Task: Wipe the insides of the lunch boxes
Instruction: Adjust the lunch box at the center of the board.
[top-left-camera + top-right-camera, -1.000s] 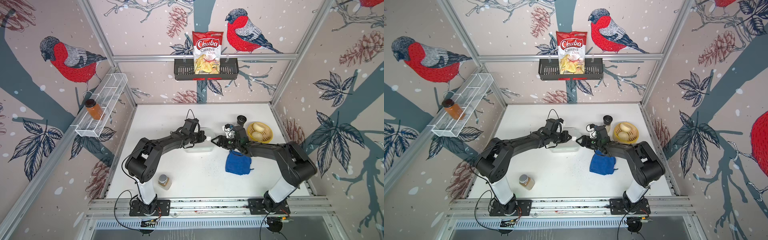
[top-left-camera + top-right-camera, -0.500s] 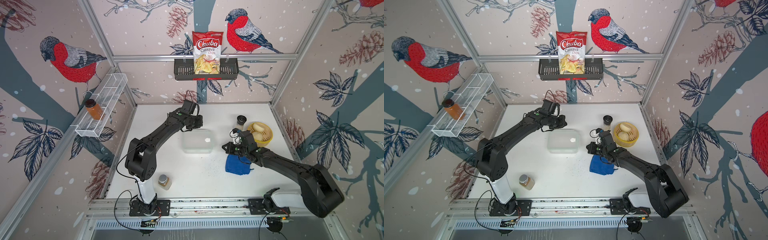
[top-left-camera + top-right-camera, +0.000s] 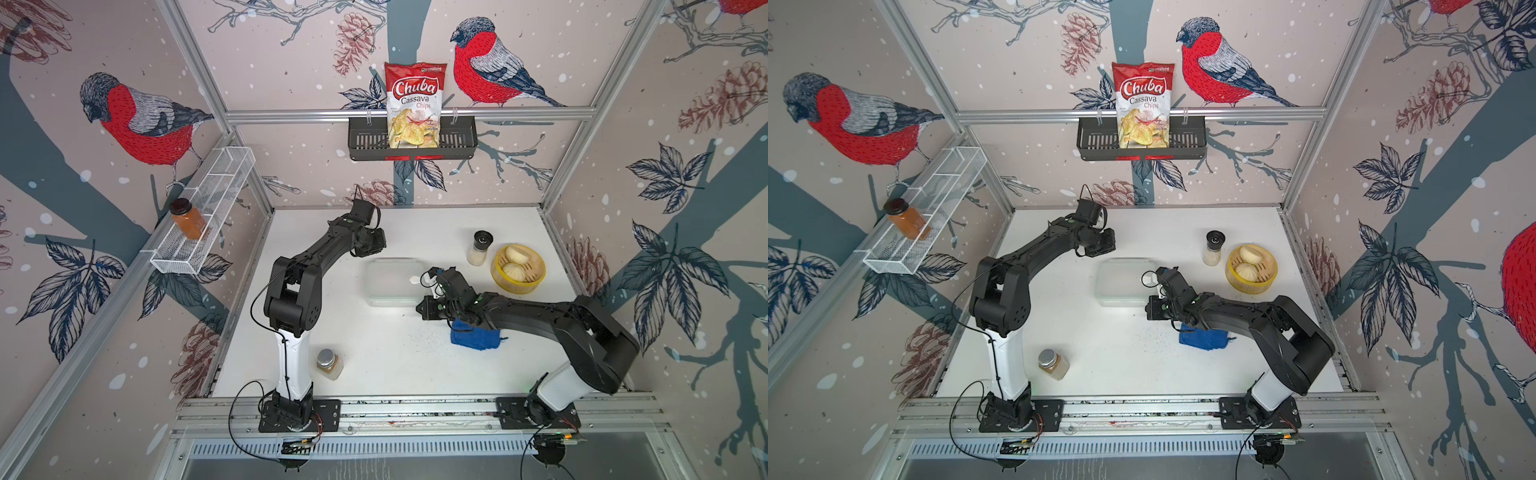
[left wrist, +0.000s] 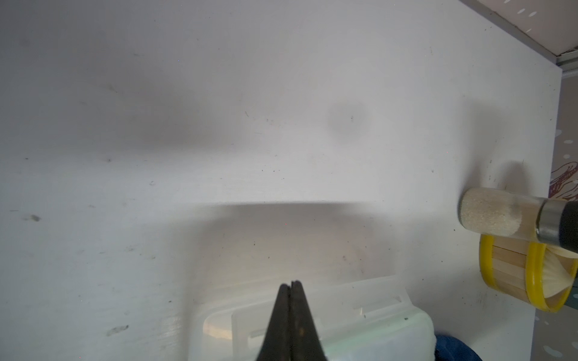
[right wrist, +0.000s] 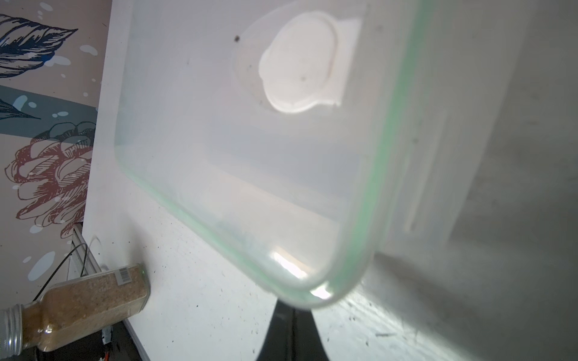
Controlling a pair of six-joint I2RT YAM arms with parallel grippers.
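The lunch box [image 3: 388,286] [image 3: 1119,286] is a translucent whitish tub in mid-table with its clear lid [image 5: 250,150] on top. The lid has a green seal and a small white spot [image 3: 414,280] [image 5: 300,62]. My left gripper [image 3: 374,251] [image 4: 291,283] is shut and empty, hovering just behind the box's far edge. At the box's front right corner, my right gripper [image 3: 420,309] [image 3: 1148,311] is shut. Its tips are hidden under the lid's corner in the right wrist view, so I cannot tell if they pinch anything. A blue cloth [image 3: 478,338] [image 3: 1204,338] lies under the right arm.
A grinder [image 3: 481,248] [image 4: 491,218] and a yellow steamer basket [image 3: 515,287] with buns stand right of the box. A spice jar [image 3: 329,365] [image 5: 84,306] stands front left. A chips bag [image 3: 414,104] hangs on the back wall and an orange jar [image 3: 189,219] sits on the left wall shelf.
My left arm pulled away from the box toward the back. My right gripper shut, backed off toward the cloth, then came to the box's front right corner.
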